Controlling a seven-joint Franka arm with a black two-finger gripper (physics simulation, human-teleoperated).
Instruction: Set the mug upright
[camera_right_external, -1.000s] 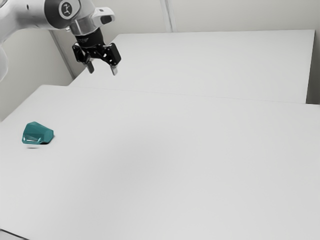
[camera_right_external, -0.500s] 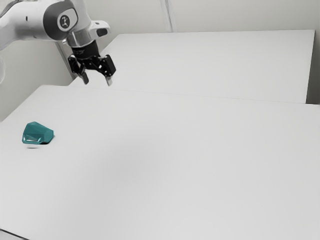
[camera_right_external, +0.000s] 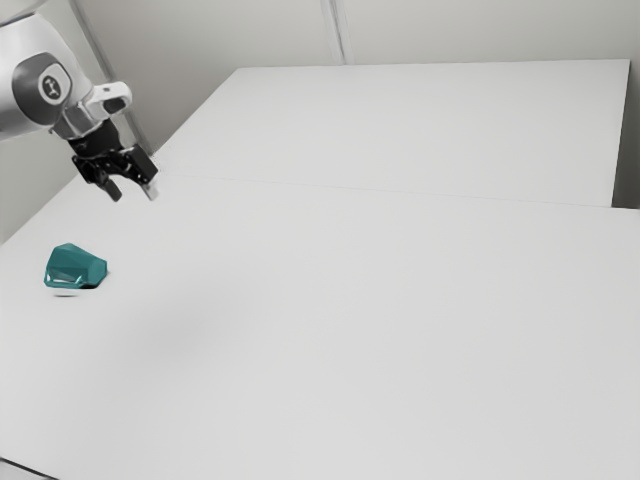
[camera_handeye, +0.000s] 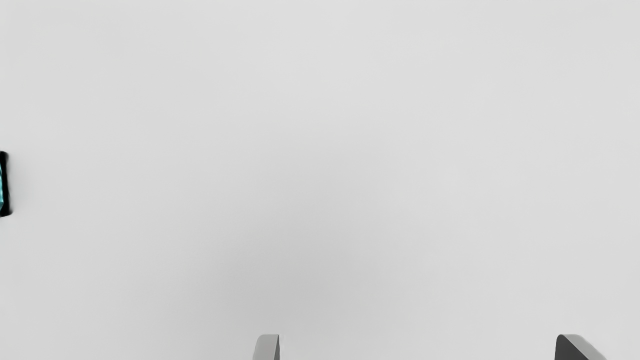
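1 teal, faceted mug (camera_right_external: 74, 267) is lying on its side on the table (camera_right_external: 350, 330), toward the exterior view's left. Its narrower end is facing that view's right.

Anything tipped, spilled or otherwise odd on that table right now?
The teal mug lies on its side on the white table instead of standing. A thin dark streak shows beside it, perhaps shadow.

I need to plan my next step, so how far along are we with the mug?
Done: no righting yet; the teal mug lies on its side on the table. In hand: at most the approach, with the open pincer empty above the table, apart from the mug. Left: probably reaching the mug, gripping it, turning it upright and releasing it.
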